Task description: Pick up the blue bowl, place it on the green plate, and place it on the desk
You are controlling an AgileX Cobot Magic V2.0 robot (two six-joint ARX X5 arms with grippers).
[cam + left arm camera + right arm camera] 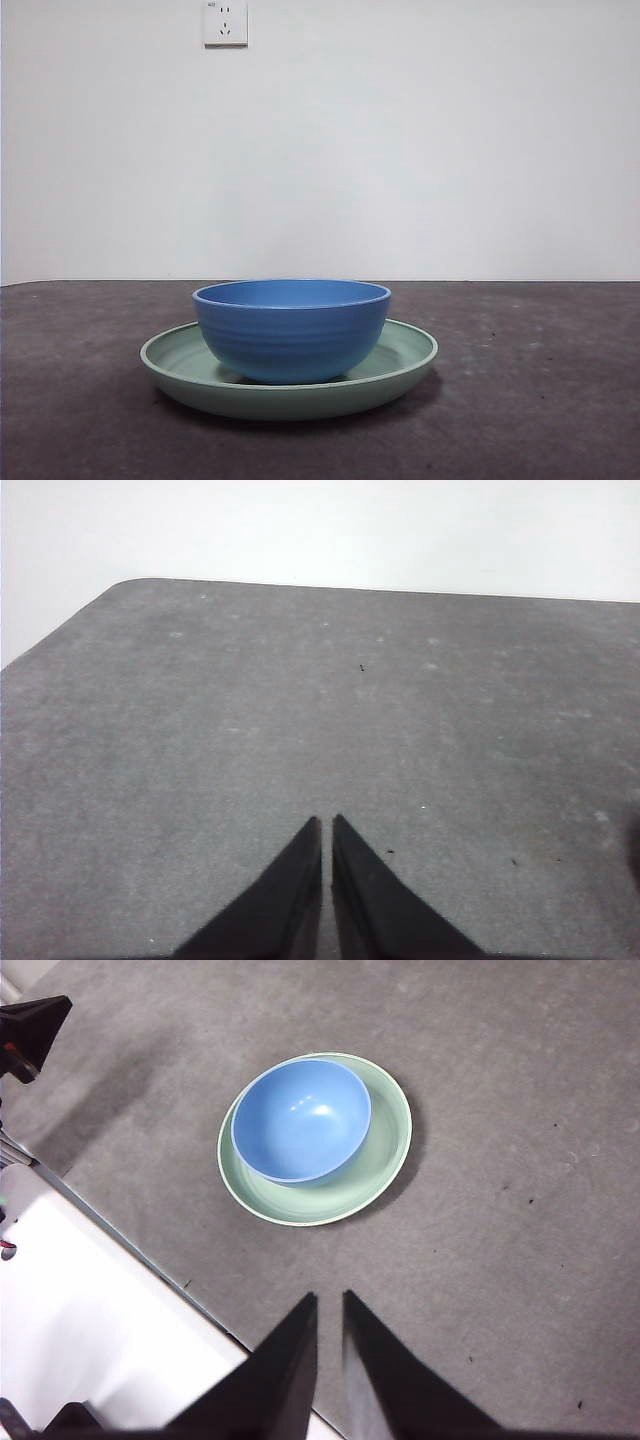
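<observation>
Upright blue bowl [291, 332] on green plate [405, 352]

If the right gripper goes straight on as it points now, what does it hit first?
Probably the blue bowl: the right gripper points forward and down at it, on the plate. Depth is unclear.

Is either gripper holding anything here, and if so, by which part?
Nothing is held. The left gripper and right gripper are shut on nothing; the bowl sits on the plate, untouched.

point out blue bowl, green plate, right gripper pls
blue bowl [291, 340]: front view, on its ridged outer wall.
green plate [412, 352]: front view, on its bare rim beside the bowl.
right gripper [330, 1305]: right wrist view, between its fingertips.
</observation>
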